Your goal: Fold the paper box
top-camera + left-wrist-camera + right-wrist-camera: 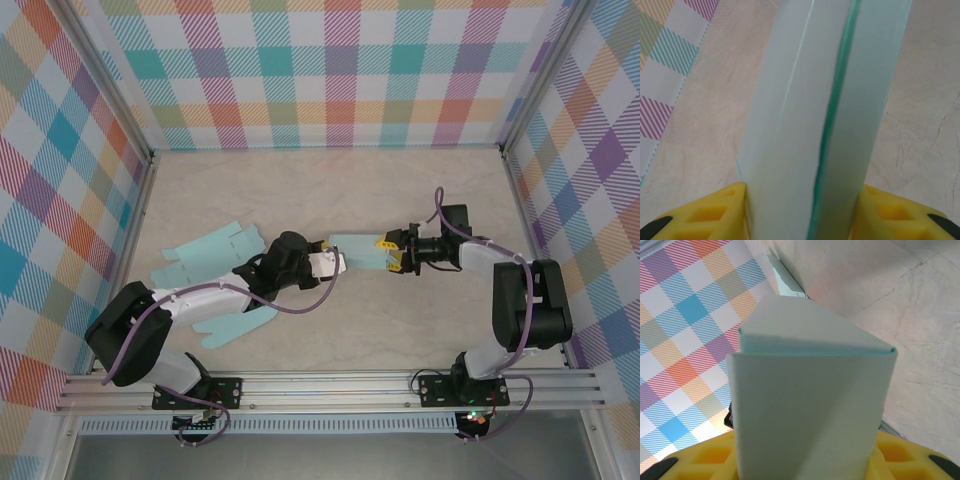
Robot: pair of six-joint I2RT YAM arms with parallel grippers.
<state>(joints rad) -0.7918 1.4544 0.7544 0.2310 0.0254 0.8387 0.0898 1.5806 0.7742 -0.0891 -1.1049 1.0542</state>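
The left arm (190, 300) extends from its base toward the box (357, 250), forearm angled up and right. The left end effector (338, 263) meets the box's left end, with its yellow fingers (715, 215) set against opposite faces. The right arm (525, 300) is folded at the elbow, wrist pointing left. The right end effector (392, 252) clamps the box's right end, fingers (700, 460) pressed to both sides.

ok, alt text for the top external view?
The left gripper and right gripper meet at centre, each clamping one end of a pale teal paper box. Flat teal box blanks lie at the left.
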